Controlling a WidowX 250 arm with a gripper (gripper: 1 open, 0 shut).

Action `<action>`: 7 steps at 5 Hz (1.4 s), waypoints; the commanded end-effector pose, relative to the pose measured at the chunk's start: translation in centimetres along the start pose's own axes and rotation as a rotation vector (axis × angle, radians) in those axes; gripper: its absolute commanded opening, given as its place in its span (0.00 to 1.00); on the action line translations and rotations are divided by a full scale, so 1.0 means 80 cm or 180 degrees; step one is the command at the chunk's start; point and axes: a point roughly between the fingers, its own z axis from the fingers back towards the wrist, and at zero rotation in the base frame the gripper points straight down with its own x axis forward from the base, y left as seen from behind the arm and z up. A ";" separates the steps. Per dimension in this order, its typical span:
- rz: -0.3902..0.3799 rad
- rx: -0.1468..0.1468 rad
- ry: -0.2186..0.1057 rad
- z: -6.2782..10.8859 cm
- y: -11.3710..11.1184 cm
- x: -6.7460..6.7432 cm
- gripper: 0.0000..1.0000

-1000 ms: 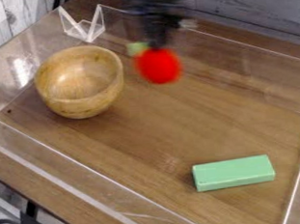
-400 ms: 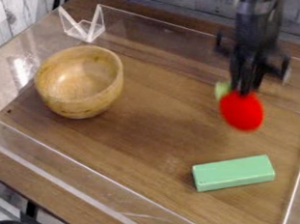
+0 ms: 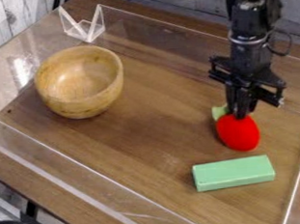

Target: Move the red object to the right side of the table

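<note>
With fingers (image 3: 244, 101) clenched on the red fruit (image 3: 239, 133) low at the right of the bench (image 3: 141, 134), I reckon I'm placing it; next, settle and release.

The red object (image 3: 239, 133) has gone from about 12 o'clock on the table (image 3: 141, 134) a second ago to about 3 o'clock now; it hangs lower, near the wood, close above the green block (image 3: 233, 172); the gripper (image 3: 243, 112) has travelled with it, rightward and down; its blur has cleared.
</note>
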 end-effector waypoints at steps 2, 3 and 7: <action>0.0037 0.0157 -0.0104 0.002 -0.014 0.010 1.00; 0.0129 0.0238 -0.0106 0.021 -0.011 0.000 0.00; -0.0155 0.0397 -0.0188 0.061 -0.019 -0.008 0.00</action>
